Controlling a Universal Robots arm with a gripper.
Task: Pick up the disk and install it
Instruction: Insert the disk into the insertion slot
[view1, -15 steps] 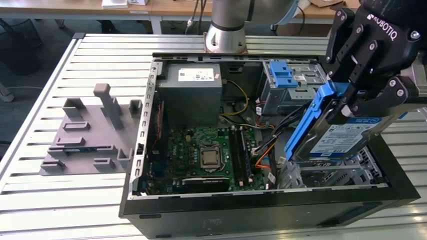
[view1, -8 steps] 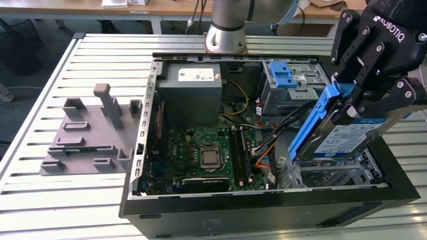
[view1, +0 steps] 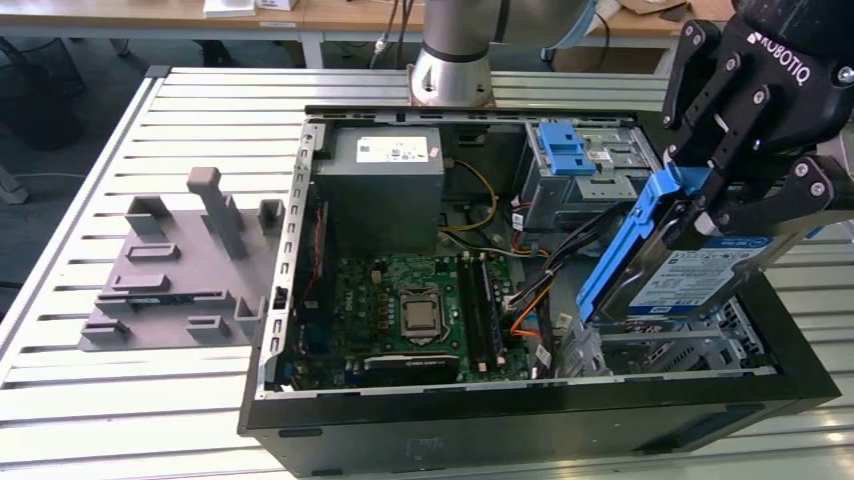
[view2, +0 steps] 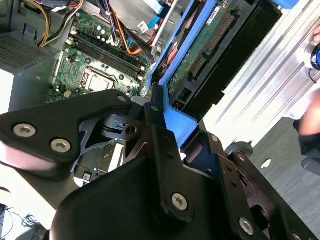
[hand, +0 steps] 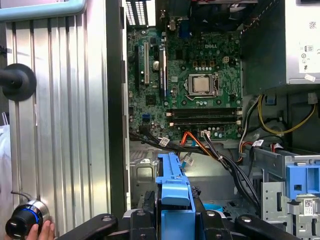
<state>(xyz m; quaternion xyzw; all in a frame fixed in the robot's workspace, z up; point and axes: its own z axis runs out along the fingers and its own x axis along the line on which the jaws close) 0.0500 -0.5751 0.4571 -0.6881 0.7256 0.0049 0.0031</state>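
Holds the disk (view1: 683, 285) in the gripper (view1: 742, 222), jaws closed on its blue rails. Carries it steeply tilted, label towards the exterior camera, over the near part of the open computer case (view1: 534, 425), on the exterior view's right. Looks down past the disk's blue rail (hand: 172, 187) onto the motherboard (hand: 185, 85) in the first wrist view. Catches the disk's green underside (view2: 210, 47) in the second wrist view. Lying flat on the slatted metal surface (view1: 160, 400): the case, with a grey metal cage (view1: 587, 165) with blue tabs just beyond the disk and a grey box (view1: 387, 185) further left. Standing apart at the exterior view's left: a grey moulded block (view1: 174, 270). Beside the case in the first wrist view: a hand (hand: 42, 232) touching a black knob (hand: 22, 217).
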